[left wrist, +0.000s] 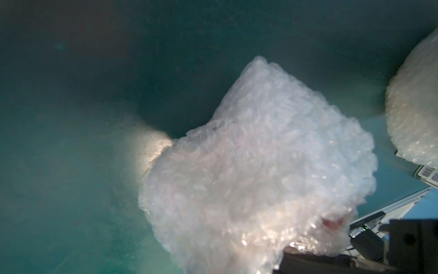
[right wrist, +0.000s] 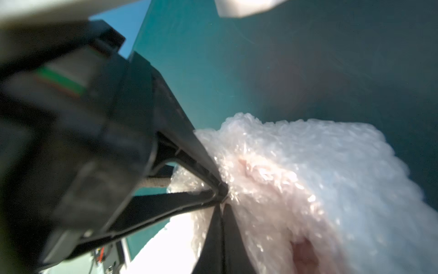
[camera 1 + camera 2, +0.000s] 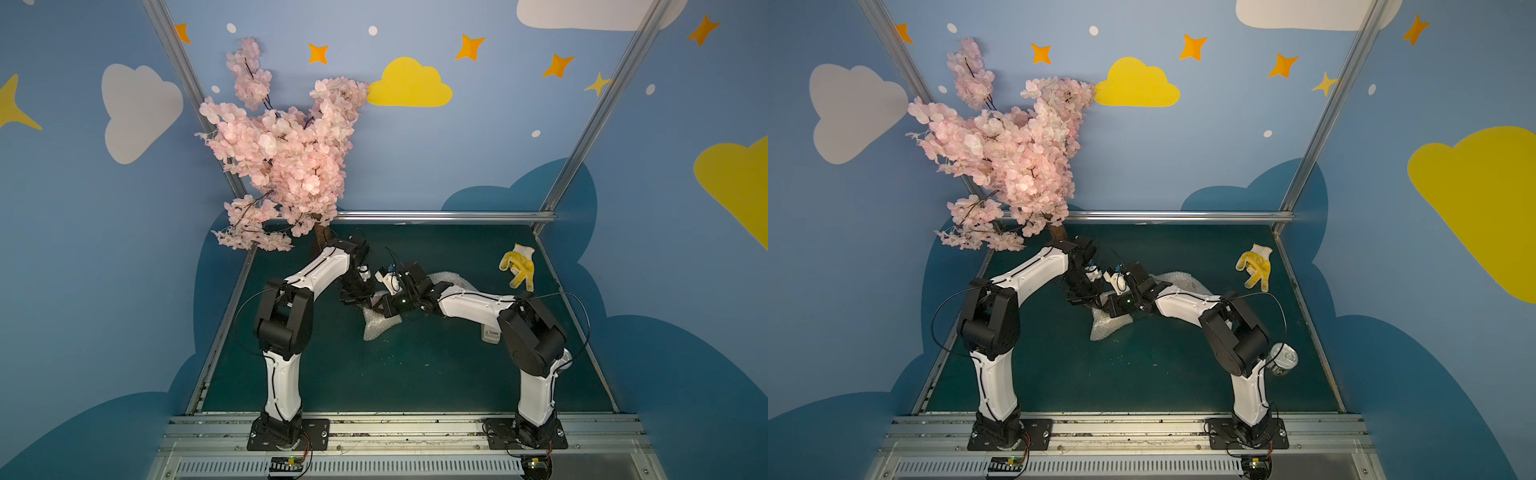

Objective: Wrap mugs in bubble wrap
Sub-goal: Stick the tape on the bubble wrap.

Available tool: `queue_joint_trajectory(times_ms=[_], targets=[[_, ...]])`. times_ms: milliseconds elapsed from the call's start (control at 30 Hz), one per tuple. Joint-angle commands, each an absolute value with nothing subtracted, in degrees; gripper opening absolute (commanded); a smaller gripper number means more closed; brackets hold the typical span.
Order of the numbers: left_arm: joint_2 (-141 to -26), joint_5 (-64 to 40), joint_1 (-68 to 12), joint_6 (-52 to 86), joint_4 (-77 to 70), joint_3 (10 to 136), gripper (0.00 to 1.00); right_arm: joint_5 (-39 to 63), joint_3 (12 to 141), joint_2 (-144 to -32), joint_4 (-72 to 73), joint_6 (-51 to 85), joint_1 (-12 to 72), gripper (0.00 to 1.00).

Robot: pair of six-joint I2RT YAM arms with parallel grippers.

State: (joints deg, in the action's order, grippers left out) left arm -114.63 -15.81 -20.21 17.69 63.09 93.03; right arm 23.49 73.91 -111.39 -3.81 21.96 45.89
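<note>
Crumpled bubble wrap [image 1: 260, 170] fills the left wrist view closest to the lens, a lumpy translucent bundle with a red patch glowing through the film: very likely the red-lined mug [image 1: 333, 223], which would then be nearly all covered. In both top views this bundle [image 3: 380, 324] lies mid-table on the green mat [image 3: 415, 374], under the two wrists that meet above it.

From the bundle outward: the right gripper [image 2: 222, 206] has its jaws clenched on a fold of the film, seen close in the right wrist view. The left gripper [image 2: 224, 189] comes in from about nine o'clock, its tips converging on the same gathered spot; the jaws look nearly closed, apparently pinching film, though I cannot be sure of its hold.

A second wrapped bundle [image 3: 451, 280] sits at about two o'clock from the first, behind the right forearm. In a top view a pale object [image 3: 490, 334] lies half hidden under the right elbow; I cannot tell what it is.

To do this step well, I judge, keep one pinch fixed as an anchor while the other draws the loose flap over the red opening, pulling low and along the mug so the film does not spring back. Tuck the end beneath the bundle. Gentle tension matters: a hard tug could roll the mug out.

Further off, a yellow-and-white glove [image 3: 518, 266] lies at two o'clock, a metallic can [image 3: 1282, 359] at four, and a blossom tree [image 3: 286, 158] at eleven.
</note>
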Motion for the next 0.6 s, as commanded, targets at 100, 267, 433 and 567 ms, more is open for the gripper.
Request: queue_joint_trajectory(times_ms=[100, 267, 433, 567], targets=[[-111.55, -17.69, -18.78, 15.62, 66.77, 97.1, 0.07, 17.01, 76.37, -113.85, -17.13, 18.11, 46.46, 0.0], [-111.41, -27.12, -17.18, 16.02, 64.55, 95.21, 0.08, 17.85, 77.93, -115.84, -18.91, 17.84, 46.75, 0.0], [-112.86, -27.09, -16.83, 15.22, 66.42, 95.91, 0.08, 18.79, 78.8, -116.37, -20.49, 17.42, 46.7, 0.0], [-113.78, -27.26, -16.78, 14.41, 66.4, 95.96, 0.19, 17.84, 80.51, -117.41, -23.09, 16.94, 46.82, 0.0]])
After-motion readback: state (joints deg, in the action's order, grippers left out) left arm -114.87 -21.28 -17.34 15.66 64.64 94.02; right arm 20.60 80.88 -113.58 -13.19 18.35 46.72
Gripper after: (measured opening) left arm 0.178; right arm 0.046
